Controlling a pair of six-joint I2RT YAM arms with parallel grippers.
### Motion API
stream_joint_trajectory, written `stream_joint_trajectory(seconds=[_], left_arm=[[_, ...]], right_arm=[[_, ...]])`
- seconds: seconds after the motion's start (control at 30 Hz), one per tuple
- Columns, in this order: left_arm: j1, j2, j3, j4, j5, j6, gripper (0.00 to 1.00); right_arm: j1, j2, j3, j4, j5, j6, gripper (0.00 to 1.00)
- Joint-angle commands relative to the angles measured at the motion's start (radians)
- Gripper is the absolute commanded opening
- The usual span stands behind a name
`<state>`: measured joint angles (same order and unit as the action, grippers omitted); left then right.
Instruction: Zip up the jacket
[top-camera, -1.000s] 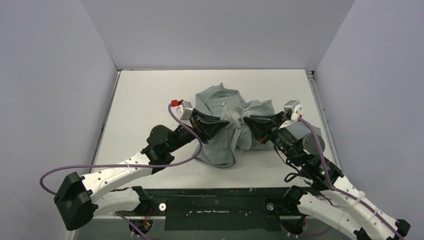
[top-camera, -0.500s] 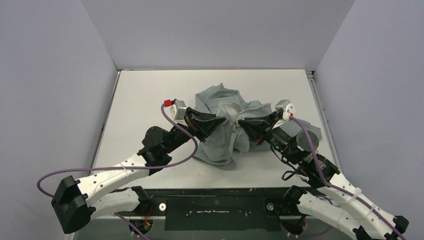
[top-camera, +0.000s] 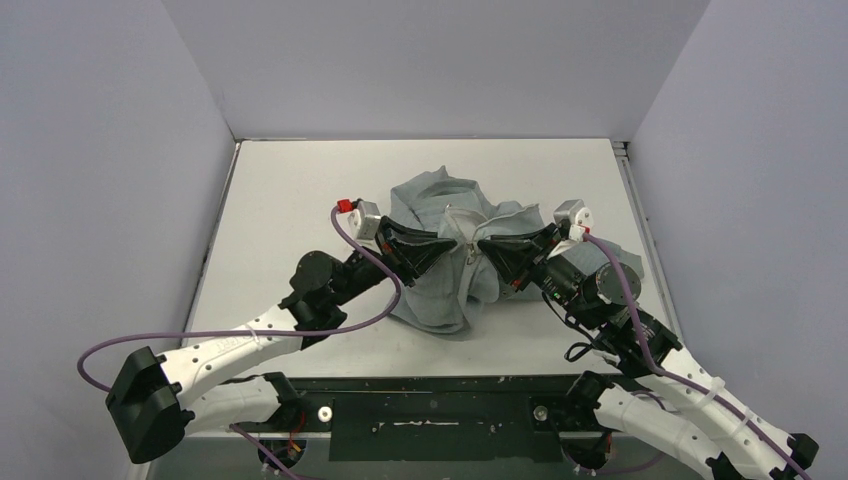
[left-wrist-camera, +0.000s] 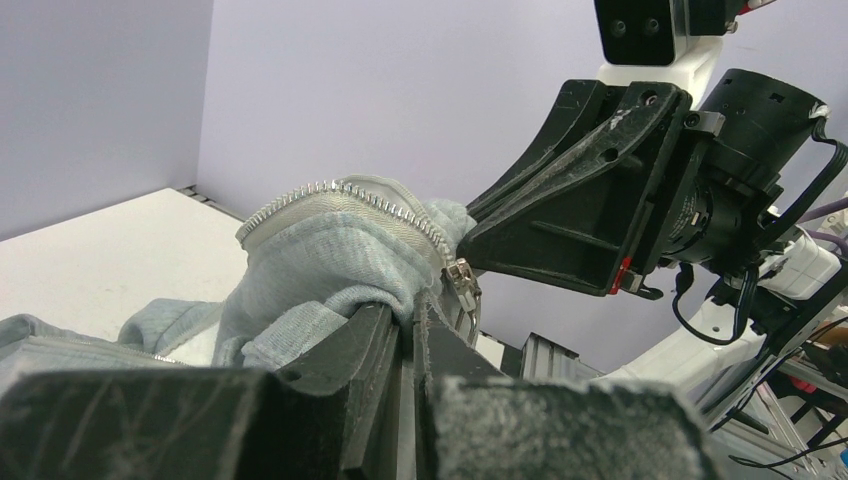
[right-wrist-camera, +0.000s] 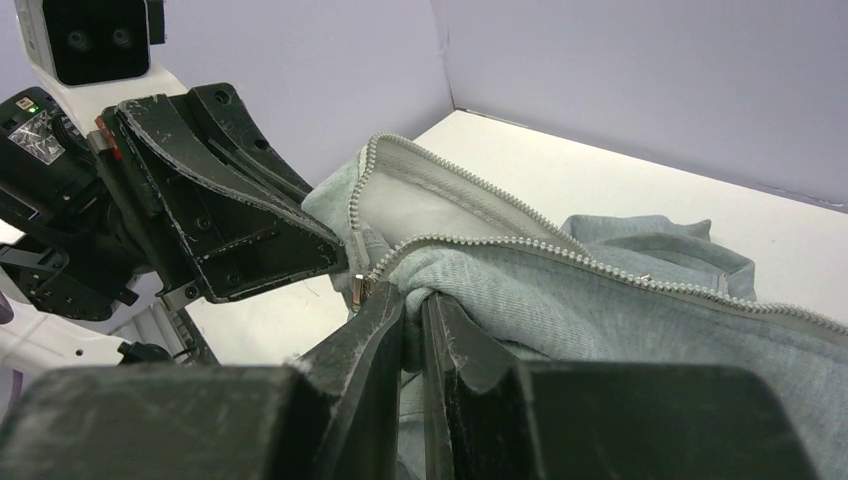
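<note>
The light grey jacket (top-camera: 440, 295) lies bunched in the middle of the table, its middle pulled up into a peak. My left gripper (top-camera: 453, 243) is shut on a fold of it just beside the zipper teeth (left-wrist-camera: 345, 190). The metal slider (left-wrist-camera: 462, 276) hangs right at its fingertips. My right gripper (top-camera: 483, 243) faces it tip to tip, shut on the opposite fabric edge (right-wrist-camera: 470, 275). From the right wrist the slider (right-wrist-camera: 357, 288) shows just left of the right gripper (right-wrist-camera: 412, 298). Open zipper teeth (right-wrist-camera: 600, 265) run off to the right.
The white table (top-camera: 290, 200) is enclosed by pale walls on three sides. A dark rail (top-camera: 440, 410) with both arm bases runs along the near edge. The jacket's loose sleeves and hem (top-camera: 610, 262) spread under and behind the right arm.
The right gripper has shifted a little left, bringing its tip closer to the left gripper. The left arm swayed left and came back. Both keep their hold on the fabric.
</note>
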<state>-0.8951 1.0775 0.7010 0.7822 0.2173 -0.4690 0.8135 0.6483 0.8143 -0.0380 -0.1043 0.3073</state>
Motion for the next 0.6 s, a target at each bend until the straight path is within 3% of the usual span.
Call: stream_joint_trajectory(seconds=[0.0,0.57], left_arm=[[0.003,-0.002,0.018,0.077,0.008,-0.013,0.00],[0.004,0.019,0.035,0.082,0.044,-0.014,0.00]], right_arm=[[0.004,-0.020,0.013,0.104,0.021,0.006,0.00],[0.004,-0.020,0.006,0.112,0.059,0.006,0.00]])
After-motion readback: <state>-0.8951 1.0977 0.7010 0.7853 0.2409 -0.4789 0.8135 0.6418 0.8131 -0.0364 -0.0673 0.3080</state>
